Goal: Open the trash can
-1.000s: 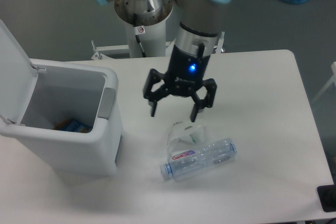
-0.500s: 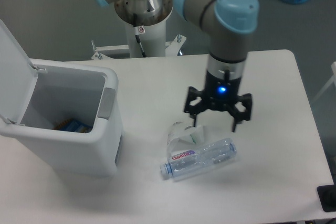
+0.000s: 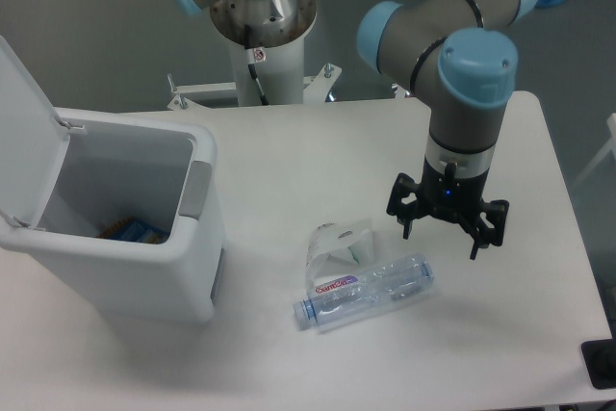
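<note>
Fixed camera: I see the trash can (image 3: 125, 238) far to the left of my gripper (image 3: 440, 233), lid already up. The bottle (image 3: 364, 291) lies just left of and below the spread, empty fingers; a careless descent could knock it rolling. The can's contents are mostly hidden.

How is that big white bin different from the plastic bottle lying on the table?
The trash can is opaque white and boxy; the bottle is clear and round-bodied. The trash can stands upright with its lid swung open, while the bottle lies on its side. The trash can is far bigger and sits at the left; the bottle lies nearer the open gripper. Both rest on the white table, untouched by the gripper.
</note>
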`<state>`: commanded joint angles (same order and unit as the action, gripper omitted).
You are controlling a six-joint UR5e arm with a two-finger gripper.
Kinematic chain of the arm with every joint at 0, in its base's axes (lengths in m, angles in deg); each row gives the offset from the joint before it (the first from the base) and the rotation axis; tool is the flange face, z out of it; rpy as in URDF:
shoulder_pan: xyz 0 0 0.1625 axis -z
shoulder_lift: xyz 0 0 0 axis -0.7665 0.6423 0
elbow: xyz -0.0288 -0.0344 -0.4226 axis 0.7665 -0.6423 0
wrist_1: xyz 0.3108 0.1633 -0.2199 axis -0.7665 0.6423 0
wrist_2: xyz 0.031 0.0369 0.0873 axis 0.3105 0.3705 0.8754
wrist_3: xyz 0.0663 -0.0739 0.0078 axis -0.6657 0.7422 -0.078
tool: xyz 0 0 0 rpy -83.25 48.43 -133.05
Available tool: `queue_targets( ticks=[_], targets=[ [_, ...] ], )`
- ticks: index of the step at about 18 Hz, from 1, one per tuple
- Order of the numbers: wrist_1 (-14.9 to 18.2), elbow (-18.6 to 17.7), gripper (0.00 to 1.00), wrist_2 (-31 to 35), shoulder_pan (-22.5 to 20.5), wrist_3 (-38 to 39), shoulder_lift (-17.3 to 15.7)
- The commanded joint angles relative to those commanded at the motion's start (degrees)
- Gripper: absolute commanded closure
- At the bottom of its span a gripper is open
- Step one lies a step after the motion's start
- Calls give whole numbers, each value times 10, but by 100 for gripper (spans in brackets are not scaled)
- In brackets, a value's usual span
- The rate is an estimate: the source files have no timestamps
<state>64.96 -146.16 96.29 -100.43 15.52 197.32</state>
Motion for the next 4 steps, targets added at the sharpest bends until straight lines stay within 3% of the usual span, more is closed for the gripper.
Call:
queue_targets(
  ticks=[4],
  targets=[
    [0,-1,0,26,2,-4,11]
  ],
)
